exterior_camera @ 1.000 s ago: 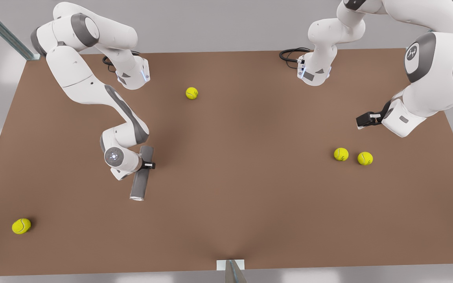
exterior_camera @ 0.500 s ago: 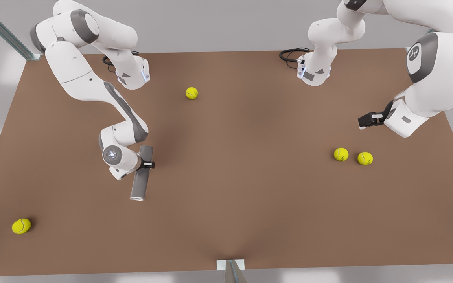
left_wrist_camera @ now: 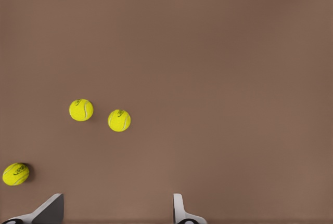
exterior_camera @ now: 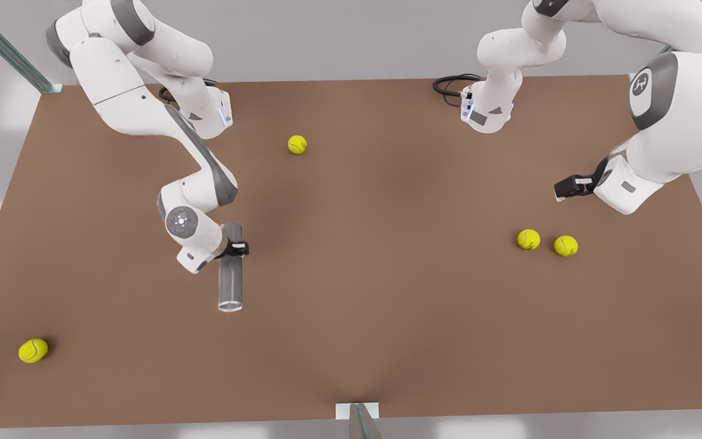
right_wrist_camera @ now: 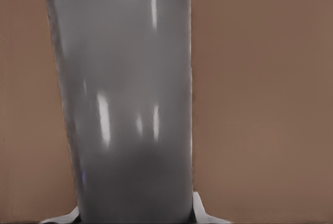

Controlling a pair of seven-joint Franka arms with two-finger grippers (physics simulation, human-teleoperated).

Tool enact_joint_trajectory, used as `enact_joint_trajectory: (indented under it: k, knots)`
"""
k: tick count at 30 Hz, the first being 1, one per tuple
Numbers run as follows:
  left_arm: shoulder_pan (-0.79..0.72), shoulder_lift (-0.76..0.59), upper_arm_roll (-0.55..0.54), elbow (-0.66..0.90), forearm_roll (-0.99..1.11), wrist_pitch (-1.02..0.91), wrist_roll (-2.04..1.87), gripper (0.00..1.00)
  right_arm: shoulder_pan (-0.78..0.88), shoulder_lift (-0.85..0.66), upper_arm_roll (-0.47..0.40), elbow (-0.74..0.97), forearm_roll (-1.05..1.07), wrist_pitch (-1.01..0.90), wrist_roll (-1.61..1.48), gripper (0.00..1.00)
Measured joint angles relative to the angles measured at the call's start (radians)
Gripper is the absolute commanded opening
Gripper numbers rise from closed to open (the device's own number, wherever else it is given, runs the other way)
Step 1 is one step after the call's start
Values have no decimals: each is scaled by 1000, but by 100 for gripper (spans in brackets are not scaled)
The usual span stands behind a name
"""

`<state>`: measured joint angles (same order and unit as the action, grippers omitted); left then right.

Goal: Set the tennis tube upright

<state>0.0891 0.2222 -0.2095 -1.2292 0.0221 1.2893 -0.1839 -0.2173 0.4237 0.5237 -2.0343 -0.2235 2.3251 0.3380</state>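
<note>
Right gripper [exterior_camera: 236,248]: clamped around tennis tube [exterior_camera: 230,274], front view's left.
Left gripper [exterior_camera: 565,188]: fingers apart, empty, waiting far right.
Table [exterior_camera: 387,317]: bare centre.

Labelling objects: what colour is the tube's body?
Grey, glossy; the tennis tube shows best in the right wrist view.

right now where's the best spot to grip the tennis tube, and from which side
Across its round grey wall, short of the middle toward the plain end, as the right gripper is shut on the tennis tube now, coming in from the front view's left. The slim body fits between the fingers. The left gripper waits open over by two tennis balls.
</note>
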Motion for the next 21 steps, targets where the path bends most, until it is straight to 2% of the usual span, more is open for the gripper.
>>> enact_joint_trajectory:
  k: [1, 3, 6, 9, 13, 21]
  knots:
    - [1, 0, 0, 0, 0, 0, 0, 100, 0, -2, 3, 1, -91, -15, 71, 75]
    - [2, 0, 1, -1, 0, 0, 0, 100, -1, -4, 6, 0, -105, -23, 114, 75]
    - [5, 0, 1, -2, 1, 0, 0, 100, -6, -5, 20, 2, -237, -63, 274, 75]
    - [6, 0, 1, -2, 1, 0, 0, 100, -9, -5, 28, 4, -433, -169, 505, 75]
    - [6, 0, 1, -2, 2, 1, 0, 100, -9, -3, 32, 5, -423, -273, 630, 79]
    - [6, 0, 1, -3, 2, 1, -1, 100, -7, 7, 40, 7, -390, -460, 700, 79]
